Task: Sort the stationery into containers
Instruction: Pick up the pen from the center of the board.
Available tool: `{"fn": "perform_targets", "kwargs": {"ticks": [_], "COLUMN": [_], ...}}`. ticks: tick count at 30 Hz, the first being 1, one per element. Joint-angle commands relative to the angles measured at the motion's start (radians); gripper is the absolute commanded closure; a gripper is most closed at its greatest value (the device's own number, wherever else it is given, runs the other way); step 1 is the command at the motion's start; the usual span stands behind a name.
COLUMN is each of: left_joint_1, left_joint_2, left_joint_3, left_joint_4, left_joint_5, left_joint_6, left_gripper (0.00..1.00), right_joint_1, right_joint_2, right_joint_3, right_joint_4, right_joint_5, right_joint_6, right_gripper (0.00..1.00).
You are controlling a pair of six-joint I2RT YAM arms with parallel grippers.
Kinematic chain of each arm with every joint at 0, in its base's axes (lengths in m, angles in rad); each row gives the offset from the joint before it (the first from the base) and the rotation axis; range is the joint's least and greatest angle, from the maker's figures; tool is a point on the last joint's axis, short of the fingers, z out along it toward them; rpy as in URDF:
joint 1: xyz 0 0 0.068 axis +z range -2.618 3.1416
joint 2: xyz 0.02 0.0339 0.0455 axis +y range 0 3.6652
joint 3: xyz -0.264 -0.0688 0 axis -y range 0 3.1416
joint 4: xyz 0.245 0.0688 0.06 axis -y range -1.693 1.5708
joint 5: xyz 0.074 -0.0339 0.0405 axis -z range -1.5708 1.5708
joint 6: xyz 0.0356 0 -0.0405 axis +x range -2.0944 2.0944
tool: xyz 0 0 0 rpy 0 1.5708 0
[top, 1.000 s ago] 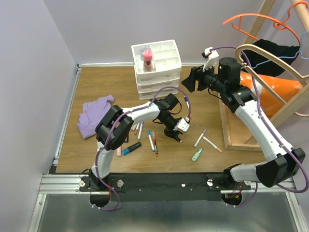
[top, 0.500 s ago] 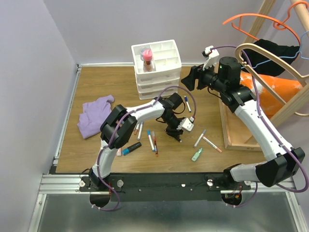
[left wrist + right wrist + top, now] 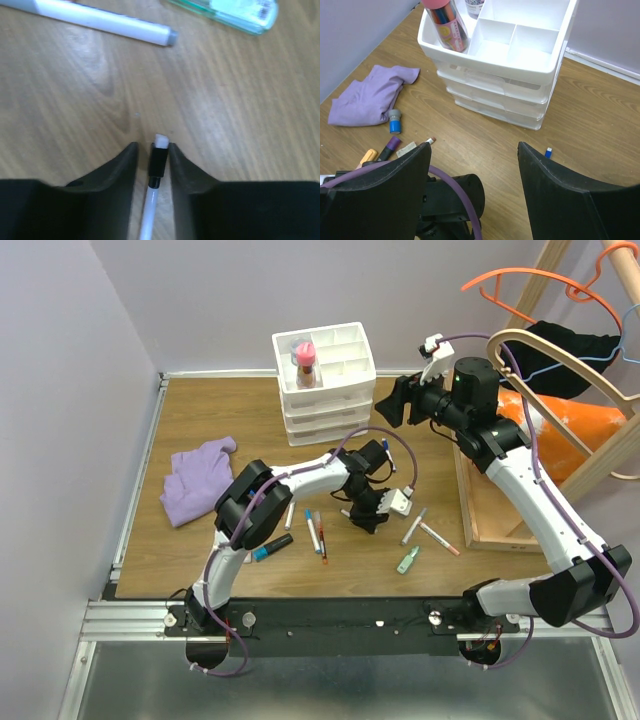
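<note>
One pink-capped tube (image 3: 304, 362) stands in the white organiser's (image 3: 326, 411) left-side compartment.

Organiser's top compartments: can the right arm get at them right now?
Probably yes. The right gripper hovers close to the organiser, open and empty, and nothing stands between them.

Nothing actually readable here, tbh. The see-through green highlighter (image 3: 235, 12) has a white sticker with barcode-ish stripes, too blurry to make out. The pink-capped tube (image 3: 445, 20) in the white plastic drawer organiser (image 3: 495, 95) only shows a colourful print.
</note>
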Motion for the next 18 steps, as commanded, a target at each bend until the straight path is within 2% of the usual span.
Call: {"fn": "perform_targets", "kwargs": {"ticks": [1,2,5,8,12,15,16,18], "left_joint_1": [-0.004,-0.006,0.002,0.043,0.111,0.195,0.217,0.293], "left_joint_2": [0.054,0.053,0.024,-0.075,-0.170,-0.190,-0.188,-0.178], "left_joint_3": [0.029,0.031,0.052,0.048,0.167,0.342,0.441,0.546], "left_joint_4": [0.032,0.028,-0.042,-0.104,-0.251,-0.391,-0.452,-0.484], "left_joint_5": [-0.102,-0.105,-0.076,-0.012,0.120,0.198,0.245,0.301], "left_joint_6": [-0.098,-0.100,-0.095,-0.081,-0.064,-0.070,-0.073,-0.101], "left_gripper": [0.66,0.75,0.91,0.97,1.00,1.00,1.00,1.00], "right_joint_1": [-0.001,-0.001,-0.001,-0.001,0.001,-0.001,-0.001,-0.001], "right_joint_2": [0.000,0.000,0.006,0.015,0.026,0.020,0.018,0.018], "right_joint_3": [0.027,0.031,0.044,0.066,0.087,0.084,0.081,0.064], "right_joint_4": [0.030,0.027,0.022,0.019,0.019,0.026,0.030,0.036], "right_joint_5": [0.003,0.006,0.005,0.006,0.041,0.074,0.081,0.088], "right_joint_6": [0.001,0.001,0.003,0.003,0.001,-0.018,-0.019,-0.019], "right_gripper": [0.22,0.22,0.22,0.22,0.22,0.22,0.22,0.22]}}
